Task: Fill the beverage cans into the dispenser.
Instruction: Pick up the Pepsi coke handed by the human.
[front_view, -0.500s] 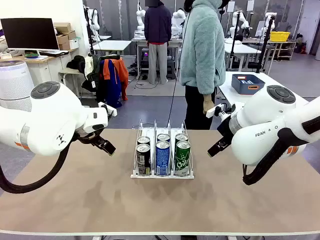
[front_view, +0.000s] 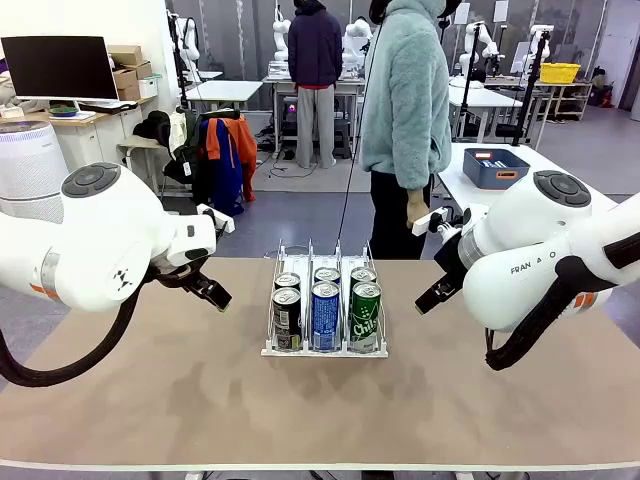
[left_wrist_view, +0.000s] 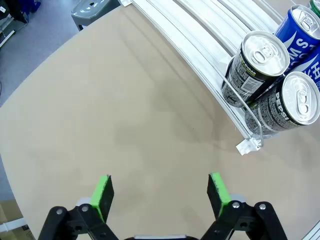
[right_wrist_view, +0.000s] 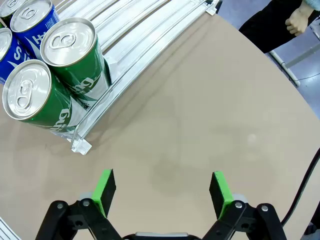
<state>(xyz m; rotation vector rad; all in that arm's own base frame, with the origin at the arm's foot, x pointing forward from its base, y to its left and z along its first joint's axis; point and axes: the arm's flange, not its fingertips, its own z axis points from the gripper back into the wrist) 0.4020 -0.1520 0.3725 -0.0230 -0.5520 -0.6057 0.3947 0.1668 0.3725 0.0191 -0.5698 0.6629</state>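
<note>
**Six cans racked, both my pincers spread and empty**

My left pincer (left_wrist_view: 160, 186) hangs over the bare table (front_view: 150, 400) just left of the dispenser (front_view: 324, 351). Its green pads (left_wrist_view: 104, 195) are spread wide with nothing between them. My right pincer (right_wrist_view: 162, 186) hangs the same way on the dispenser's right side, jaws wide apart and pinching nothing, with only tabletop beneath it. Neither pincer touches a can or the rack.

The dispenser sits in the middle of the table, between my two arms. Its three lanes run from near to far. Each lane holds two cans, one behind the other, at the near end by the low front lip. The left lane has the two dark cans (front_view: 287, 318), the middle lane the two blue cans (front_view: 326, 316), and the right lane the two green cans (front_view: 364, 315). All six stand upright, silver tops up, and the two in each lane stand close together. The far stretch of every lane is bare white track between the thin wire dividers.

From my left wrist, the dark pair sits at the upper right, with the blue ones beyond it. The rack's near left corner lies well apart from my pads. From my right wrist, the green pair sits at the upper left, again with blue behind it, and the rack's near right corner is just past them.

A person (front_view: 405, 100) in a pale fluffy jacket stands at the far side of the table, a little right of the middle. One hand (right_wrist_view: 300, 20) hangs loosely curled at the side.
</note>
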